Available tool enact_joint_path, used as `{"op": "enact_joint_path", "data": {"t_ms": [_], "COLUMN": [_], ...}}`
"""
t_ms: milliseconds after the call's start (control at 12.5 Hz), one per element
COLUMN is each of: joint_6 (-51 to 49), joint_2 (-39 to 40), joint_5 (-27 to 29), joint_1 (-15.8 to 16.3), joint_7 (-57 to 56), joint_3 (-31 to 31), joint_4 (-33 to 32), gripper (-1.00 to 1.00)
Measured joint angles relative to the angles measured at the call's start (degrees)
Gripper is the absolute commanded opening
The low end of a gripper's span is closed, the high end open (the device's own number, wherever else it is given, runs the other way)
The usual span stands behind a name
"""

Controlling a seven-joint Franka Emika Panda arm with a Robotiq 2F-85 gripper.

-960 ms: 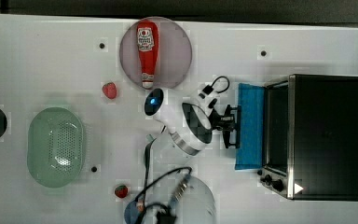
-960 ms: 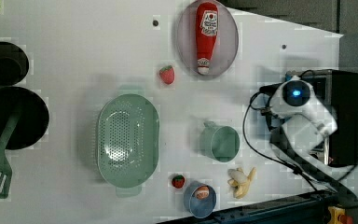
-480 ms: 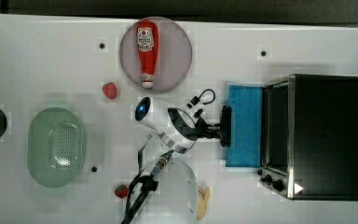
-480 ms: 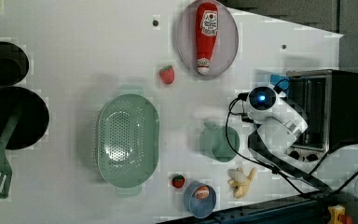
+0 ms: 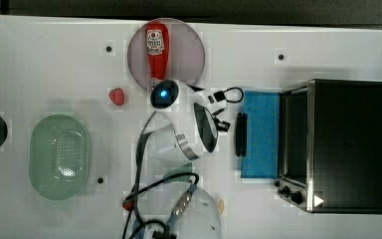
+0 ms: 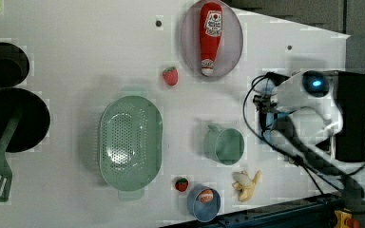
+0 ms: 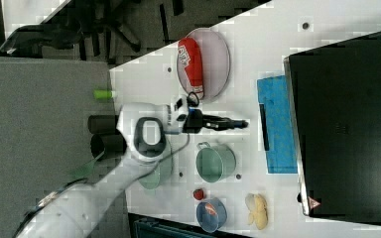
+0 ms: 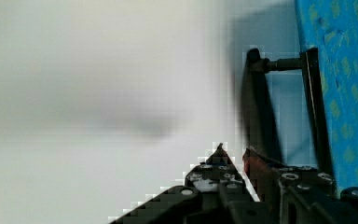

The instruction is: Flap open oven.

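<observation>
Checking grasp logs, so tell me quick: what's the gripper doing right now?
Gripper: nearly closed, holding nothing, beside the handle bar of the oven, whose door flap lies flat open.

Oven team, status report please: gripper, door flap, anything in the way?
Gripper beside the handle bar, nothing seen held. Oven door flap folded down flat, open. Green cup nearby, off to one side of the flap.

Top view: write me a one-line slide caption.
Oven with its blue glass door flapped down flat on the white table, robot arm beside the door's dark handle.
</observation>
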Motion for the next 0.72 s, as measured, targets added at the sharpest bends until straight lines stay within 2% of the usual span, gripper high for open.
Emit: {"op": "enact_joint_path", "data": {"t_ms": [400,480,720], "joint_6": [-0.62,-1.20,-10.07], "joint_2": [-13.58,-16.06,-22.38], "joint_5": [27.89,30.52,30.61], "joint_1": [-0.49,-0.51,-0.51], "joint_7": [0.20,0.41,0.56], "joint_3": [0.48,0.50,-0.43], "joint_4": [0.78,1.01,5.04], "gripper": [-0.65,-0.65,-0.65]}}
